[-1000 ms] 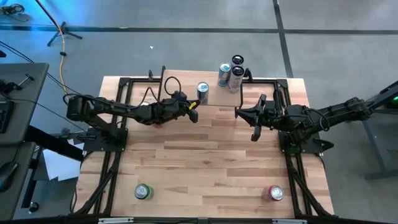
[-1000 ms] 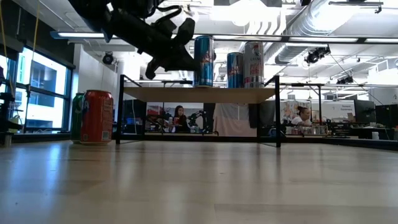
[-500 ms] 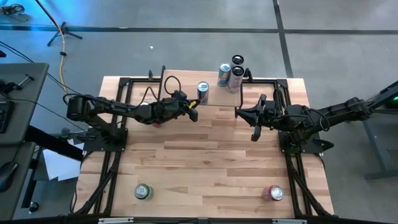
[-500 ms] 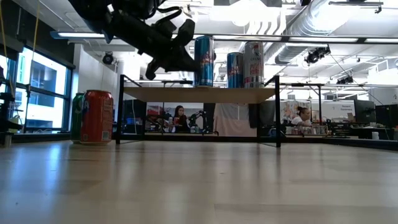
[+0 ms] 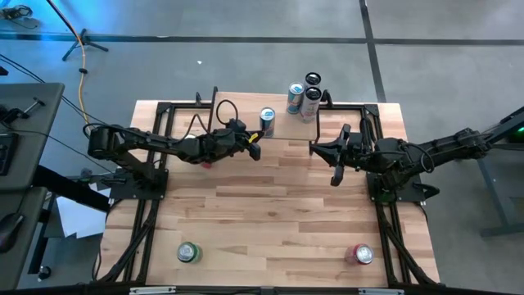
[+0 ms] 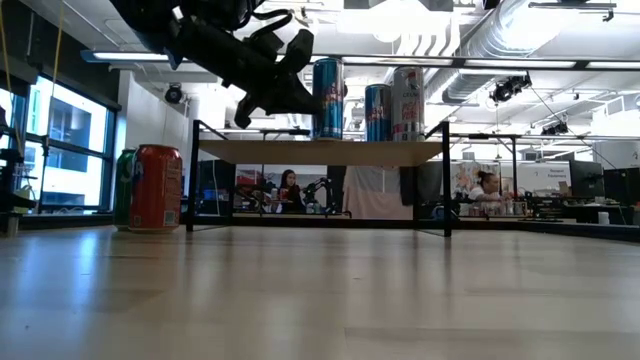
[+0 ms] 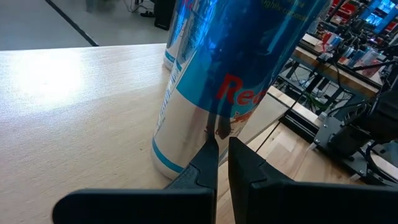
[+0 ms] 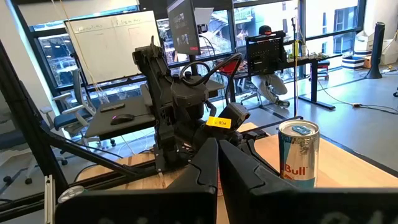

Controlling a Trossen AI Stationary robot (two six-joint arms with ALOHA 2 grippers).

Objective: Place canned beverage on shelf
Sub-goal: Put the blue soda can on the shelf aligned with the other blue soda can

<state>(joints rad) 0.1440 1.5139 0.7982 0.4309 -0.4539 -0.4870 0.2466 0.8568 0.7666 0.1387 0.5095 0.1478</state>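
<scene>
My left gripper (image 7: 222, 146) hangs just short of a tall blue and silver can (image 7: 205, 93), and my two fingers (image 7: 202, 165) are pressed nearly together with only a thin slit between them, so I am holding nothing. The can stands upright directly ahead of my fingertips, on the pale wood of the shelf (image 7: 68, 118), close to but apart from my tips as far as I can judge. From above, my left gripper (image 5: 252, 146) sits at the shelf's near edge with that can (image 5: 267, 120) just beyond it, and from table height the can (image 6: 326, 97) reads as planted flat on the shelf (image 6: 320, 151), not tilted. I judge the can placed and the step in hand to be getting clear of it. To do that well I should back straight away along the line my fingers point, keeping level, with no sideways sweep, because a tall narrow can so close to the board's edge would tip from a light knock. Farther along the shelf, beyond my can, more cans (image 5: 304, 98) stand grouped near the far corner, well apart from me. My right gripper (image 5: 327, 152) waits off to the other side above the table, its fingers (image 8: 205, 165) drawn close together and empty. Two more cans, one green (image 5: 189, 252) and one red (image 5: 362, 255), stand on the table near the edge opposite the shelf.
</scene>
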